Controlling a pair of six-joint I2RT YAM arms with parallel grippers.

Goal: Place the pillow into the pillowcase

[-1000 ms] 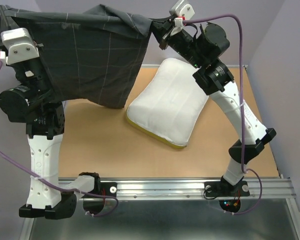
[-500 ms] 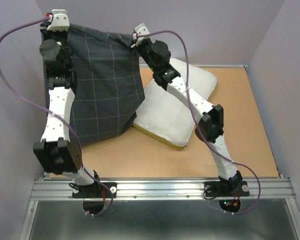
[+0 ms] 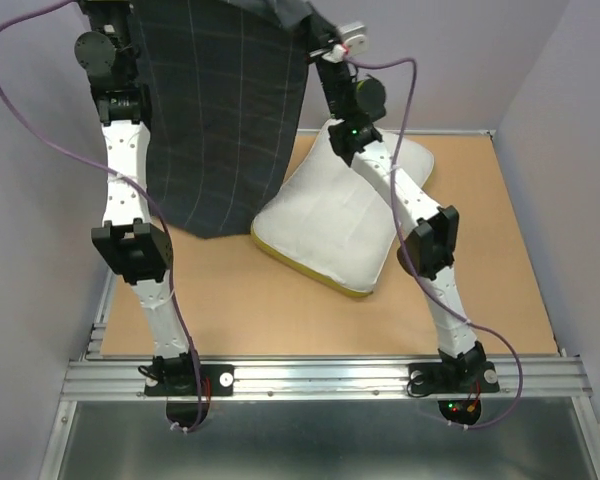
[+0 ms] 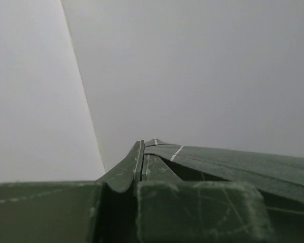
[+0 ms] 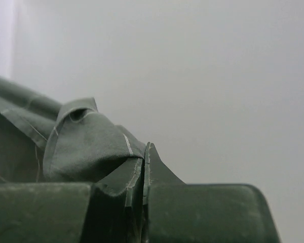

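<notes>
- Top view: your pillowcase [image 3: 220, 110] hangs in the air as a dark checked sheet. Its upper edge runs out past the top of the frame, and its lower hem hangs over the left half of the table [image 3: 480, 270].
- Top view: the pillow [image 3: 325, 225] lies flat on the table, just right of the hanging cloth, with its yellow edge facing you. You cannot tell whether the cloth touches it.
- Top view: your left arm [image 3: 125, 190] stands stretched up along the cloth's left side, and the frame cuts off its pincer. The right arm [image 3: 420, 240] reaches up over the pillow, and the right gripper [image 3: 315, 40] meets the cloth's upper right corner.
- Left wrist view: the left gripper [image 4: 142, 154] has its fingers pressed together on a flat fold of the pillowcase [image 4: 233, 164]. The cloth runs off to the right, with a pale wall [image 4: 202, 66] behind.
- Right wrist view: the right gripper [image 5: 144, 159] is pinched tight on a bunched corner of the pillowcase [image 5: 86, 147], which puffs out to the left of the fingers.
</notes>
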